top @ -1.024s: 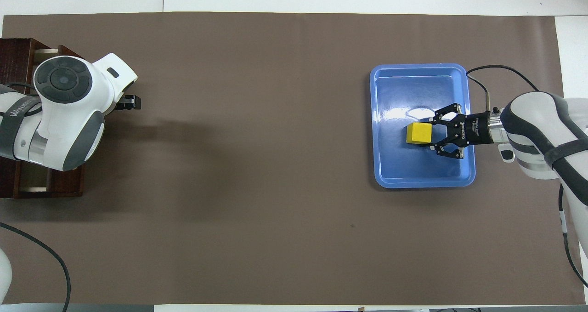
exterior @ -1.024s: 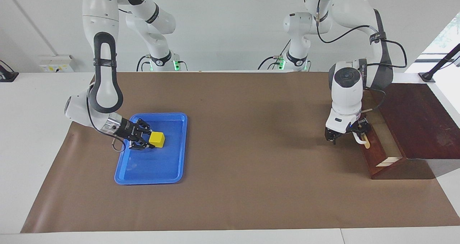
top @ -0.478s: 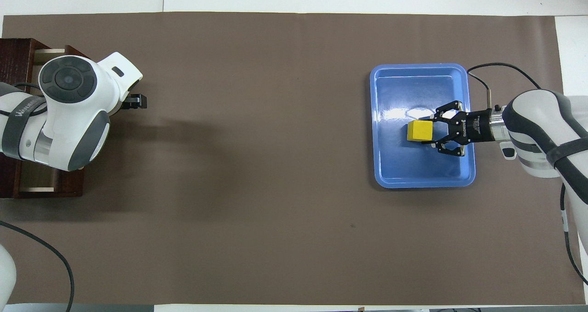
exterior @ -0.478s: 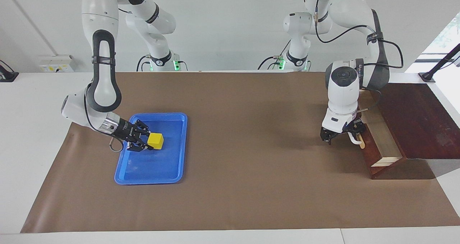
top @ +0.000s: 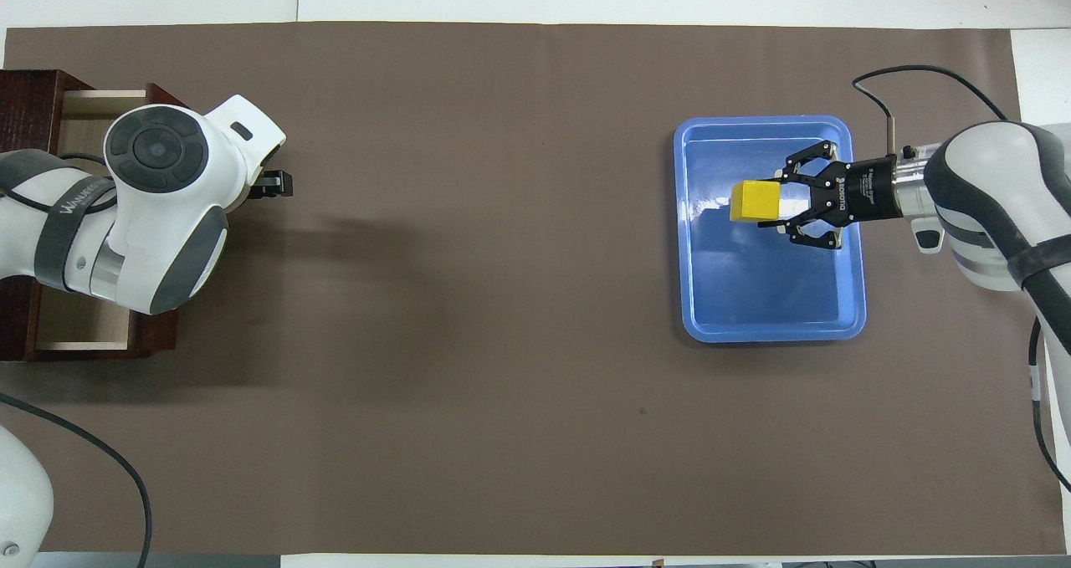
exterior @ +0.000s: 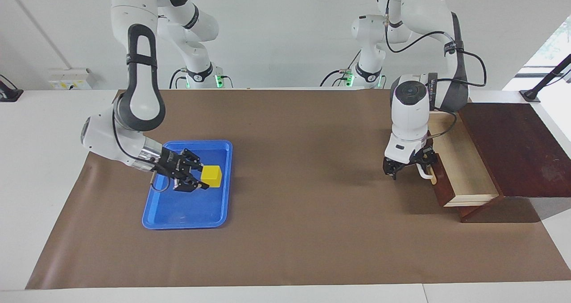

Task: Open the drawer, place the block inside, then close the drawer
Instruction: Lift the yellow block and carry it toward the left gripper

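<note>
Block (exterior: 211,176) is a small yellow cube, looks light and rigid with flat faces, so a plain pinch across two opposite sides is the way to go; those faces could be a bit slick, so I'd want the pads square on them, not on an edge. Right now it sits at the tips of the right gripper (exterior: 199,178), which is closed on it, over the blue tray (exterior: 178,216). From the facing view I'd guess it's well above the tray floor, but that's hard to call

Left gripper (exterior: 408,171) is down at the drawer (exterior: 464,171), right at the white handle (exterior: 427,172). Jaws read as wide open, and I can't tell if a finger is hooked on the bar. The drawer is pulled a good way out of the dark box (exterior: 513,147), pale inside showing and nothing in it

Between the two grippers there's only bare brown mat (exterior: 303,169). The real obstacle, I'd say, is the left arm itself, which hangs over the open drawer in the overhead view
</note>
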Controlling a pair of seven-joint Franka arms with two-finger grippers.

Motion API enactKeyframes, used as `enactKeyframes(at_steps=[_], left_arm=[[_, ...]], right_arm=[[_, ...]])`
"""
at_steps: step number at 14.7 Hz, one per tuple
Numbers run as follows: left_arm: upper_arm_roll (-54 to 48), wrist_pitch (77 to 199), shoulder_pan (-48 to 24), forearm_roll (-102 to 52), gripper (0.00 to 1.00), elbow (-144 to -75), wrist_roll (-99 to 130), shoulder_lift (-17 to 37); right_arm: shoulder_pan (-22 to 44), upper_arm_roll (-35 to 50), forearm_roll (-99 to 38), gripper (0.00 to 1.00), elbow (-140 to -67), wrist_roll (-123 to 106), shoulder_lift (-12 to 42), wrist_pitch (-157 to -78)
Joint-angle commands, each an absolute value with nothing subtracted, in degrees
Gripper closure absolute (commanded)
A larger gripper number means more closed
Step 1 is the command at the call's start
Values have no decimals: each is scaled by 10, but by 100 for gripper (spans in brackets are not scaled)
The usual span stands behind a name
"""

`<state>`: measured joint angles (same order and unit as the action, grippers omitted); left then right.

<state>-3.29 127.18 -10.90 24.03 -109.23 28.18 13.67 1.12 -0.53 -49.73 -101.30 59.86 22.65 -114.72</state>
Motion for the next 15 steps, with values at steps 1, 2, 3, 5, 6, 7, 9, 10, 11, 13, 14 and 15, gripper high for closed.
enactKeyframes(at_steps=[1, 2, 3, 5, 6, 7, 9, 10, 11, 13, 14, 15], left_arm=[[-32, 1274, -133, 216, 0, -1087, 298, 146], [-32, 1274, -133, 215, 0, -1087, 298, 146], [-33, 1274, -133, 215, 0, -1087, 298, 146], [-32, 1273, -134, 215, 0, -1087, 298, 146], [-32, 1270, -134, 215, 0, -1086, 298, 146], [-32, 1260, -134, 214, 0, -1081, 298, 146], [-32, 1210, -134, 211, 0, -1040, 297, 149], [-32, 1190, -135, 200, 0, -1021, 297, 154], [-32, 1174, -135, 192, 0, -1004, 297, 155], [-32, 1148, -135, 183, 0, -980, 297, 155], [-31, 1134, -134, 165, 0, -966, 298, 155], [-30, 1118, -134, 154, 0, -951, 298, 155]], right_arm=[[74, -8, -479, 100, -959, 688, 256, -1152], [91, -7, -474, 100, -956, 709, 257, -1166], [107, -6, -475, 100, -955, 728, 257, -1177], [147, -6, -477, 100, -953, 771, 259, -1201], [167, -7, -476, 100, -944, 793, 263, -1208], [188, -7, -474, 100, -933, 820, 266, -1212], [210, -7, -473, 100, -915, 858, 272, -1211], [217, -7, -473, 100, -914, 860, 272, -1212], [227, -7, -474, 100, -914, 859, 272, -1216], [244, -7, -476, 100, -913, 860, 274, -1232], [250, -6, -479, 100, -913, 860, 279, -1233], [255, -6, -479, 100, -912, 859, 283, -1236]])
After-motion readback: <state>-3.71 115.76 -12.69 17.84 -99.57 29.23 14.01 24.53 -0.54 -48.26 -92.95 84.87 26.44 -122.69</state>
